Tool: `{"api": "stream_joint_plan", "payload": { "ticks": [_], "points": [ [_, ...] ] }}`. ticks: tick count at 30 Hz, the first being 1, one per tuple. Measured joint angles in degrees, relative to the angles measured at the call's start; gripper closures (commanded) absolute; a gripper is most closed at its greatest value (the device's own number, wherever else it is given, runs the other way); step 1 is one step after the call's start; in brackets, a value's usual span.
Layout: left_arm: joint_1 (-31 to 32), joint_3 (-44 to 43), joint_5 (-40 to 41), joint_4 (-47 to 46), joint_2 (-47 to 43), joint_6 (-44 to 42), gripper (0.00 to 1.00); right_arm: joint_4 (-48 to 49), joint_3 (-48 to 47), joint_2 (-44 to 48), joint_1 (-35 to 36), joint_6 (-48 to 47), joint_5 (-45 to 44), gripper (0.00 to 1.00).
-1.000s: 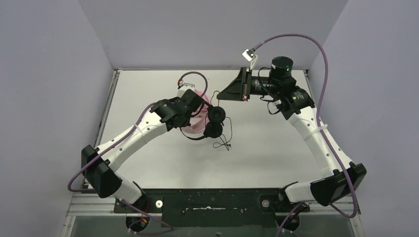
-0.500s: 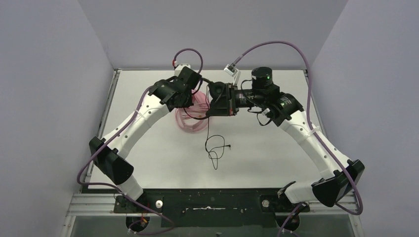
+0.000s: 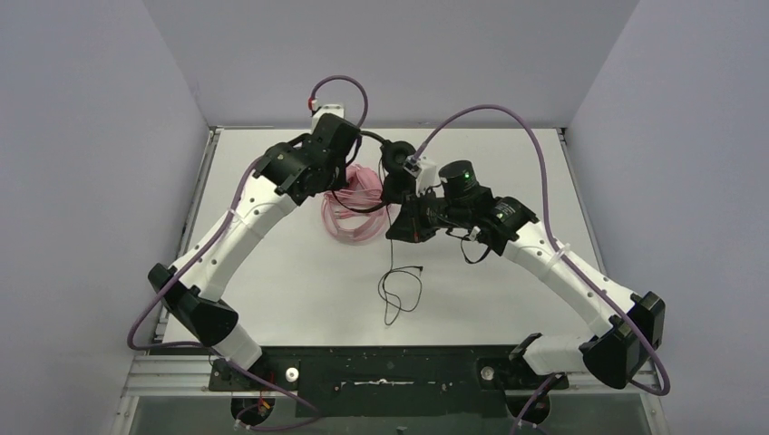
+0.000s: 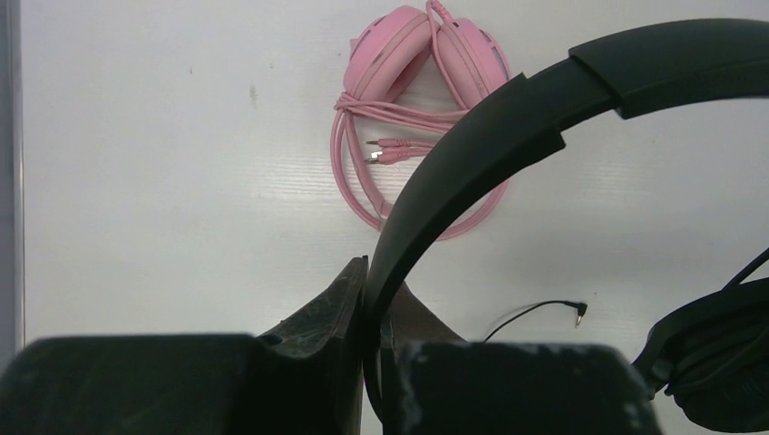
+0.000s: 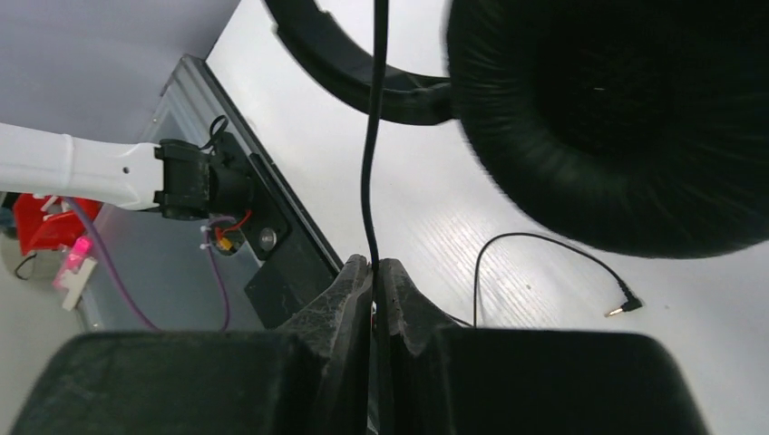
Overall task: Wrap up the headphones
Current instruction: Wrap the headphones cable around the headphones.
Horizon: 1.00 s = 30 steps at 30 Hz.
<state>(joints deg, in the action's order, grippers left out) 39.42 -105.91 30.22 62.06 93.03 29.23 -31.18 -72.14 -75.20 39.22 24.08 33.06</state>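
My left gripper [image 4: 374, 281] is shut on the headband of the black headphones [image 4: 544, 118] and holds them up above the table, seen at the back in the top view [image 3: 396, 161]. My right gripper [image 5: 374, 270] is shut on their thin black cable [image 5: 370, 136], just below the black ear cup [image 5: 617, 118]. The cable's loose end and plug [image 3: 403, 290] lie on the table [image 3: 508, 299]. The pink headphones [image 4: 426, 54] lie folded on the table with their pink cable [image 4: 363, 172] wrapped around them, also visible in the top view [image 3: 349, 213].
Grey walls close in the table on three sides. The arm bases and a black mounting rail [image 3: 390, 372] stand at the near edge. A metal strip [image 3: 195, 217] runs along the table's left side.
The left arm lifted the black headphones toward the back. The right gripper, already shut on the black cable, moved down and toward the front, below the ear cups.
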Motion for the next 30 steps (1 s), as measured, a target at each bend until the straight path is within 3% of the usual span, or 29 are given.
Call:
{"api": "stream_joint_plan", "payload": {
  "ticks": [18,30],
  "points": [
    [0.02,-5.46,-2.32,3.87,-5.14,-2.16,1.00,16.11,9.68,5.68,4.92,-2.64,-11.80,0.98],
    [-0.17,-5.46,-2.16,4.20,-5.16,-1.22,1.00,17.35,8.13,4.09,10.51,-5.05,-17.90,1.00]
  ]
}}
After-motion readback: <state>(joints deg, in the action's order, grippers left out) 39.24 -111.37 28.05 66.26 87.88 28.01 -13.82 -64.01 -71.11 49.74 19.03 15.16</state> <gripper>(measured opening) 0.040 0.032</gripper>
